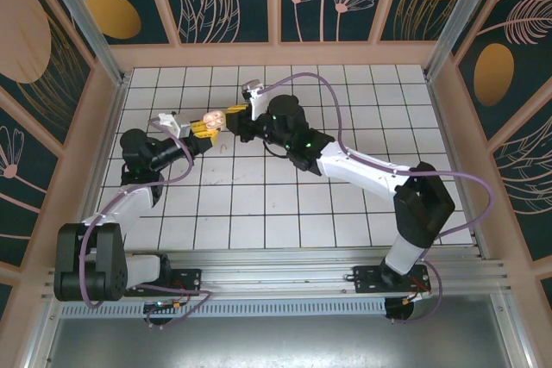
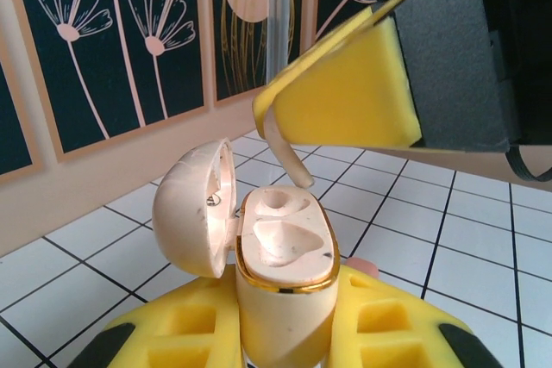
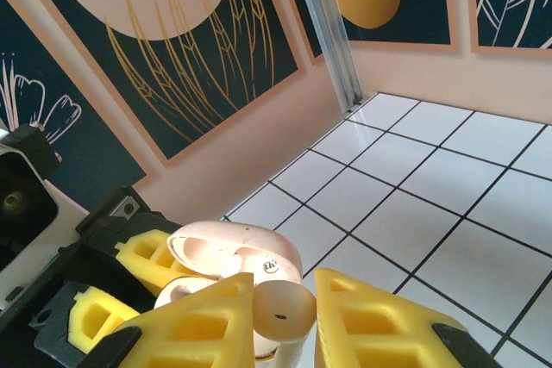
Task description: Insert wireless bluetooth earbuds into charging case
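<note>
Pale beige earbud [image 3: 278, 312] pinched in my right tool [image 3: 283, 295]: yellow pads closed tight on its head, stem hanging down just above charging case [image 2: 285, 239]. Case beige, upright, lid [image 2: 194, 204] swung open to left, two moulded wells facing up. My left tool [image 2: 289, 299] clamped shut round case body, holding it over white tiled counter [image 1: 345, 213], left of centre, toward far side. In top view I see both tools tip to tip.

I see a pale beige stemmed earbud [image 2: 291, 159], stem down, twelve o'clock above the beige gold-rimmed charging case [image 2: 280, 252], lid open toward nine o'clock, wells empty
</note>
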You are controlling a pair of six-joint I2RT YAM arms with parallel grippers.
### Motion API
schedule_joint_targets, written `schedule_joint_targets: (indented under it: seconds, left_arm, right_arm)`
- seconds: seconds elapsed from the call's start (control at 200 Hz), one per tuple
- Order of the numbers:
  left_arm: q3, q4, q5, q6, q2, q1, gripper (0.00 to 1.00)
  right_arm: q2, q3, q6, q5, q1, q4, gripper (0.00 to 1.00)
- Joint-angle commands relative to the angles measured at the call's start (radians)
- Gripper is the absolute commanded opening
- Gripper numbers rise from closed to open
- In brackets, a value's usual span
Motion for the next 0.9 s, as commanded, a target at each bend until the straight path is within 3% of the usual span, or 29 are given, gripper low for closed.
schedule_joint_targets:
  seconds: [0.0, 0.28, 0.896]
  left_arm:
    - [0.011, 0.038, 0.011, -0.009, -0.018, -0.008, 0.12]
    - [0.015, -0.015, -0.002, 0.022, -0.020, -0.008, 0.12]
    - [0.014, 0.030, -0.008, -0.022, -0.026, -0.008, 0.12]
  right_arm:
    - [0.019, 0.050, 0.002, -0.027, 0.008, 0.055, 0.19]
    - [0.013, 0.061, -0.008, -0.021, 0.012, 0.052, 0.19]
    - [0.053, 0.071, -0.005, -0.025, 0.020, 0.019, 0.19]
